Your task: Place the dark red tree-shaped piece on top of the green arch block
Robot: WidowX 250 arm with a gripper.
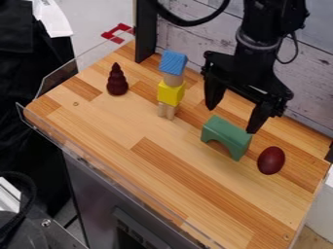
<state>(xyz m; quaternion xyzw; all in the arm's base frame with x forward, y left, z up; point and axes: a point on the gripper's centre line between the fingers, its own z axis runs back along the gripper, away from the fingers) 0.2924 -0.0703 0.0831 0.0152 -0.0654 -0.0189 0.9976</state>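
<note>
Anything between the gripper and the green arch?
Nothing visible stands between the open gripper and the green arch. The dark red egg sits beside the arch on the picture's right, and the block stack stands off to the left, both outside that gap.

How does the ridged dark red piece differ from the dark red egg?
The ridged piece narrows in steps to a tip; the egg is smooth and rounded. The ridged piece stands nearest the block stack; the egg sits beside the green arch. Both are dark red, on the wooden top.
</note>
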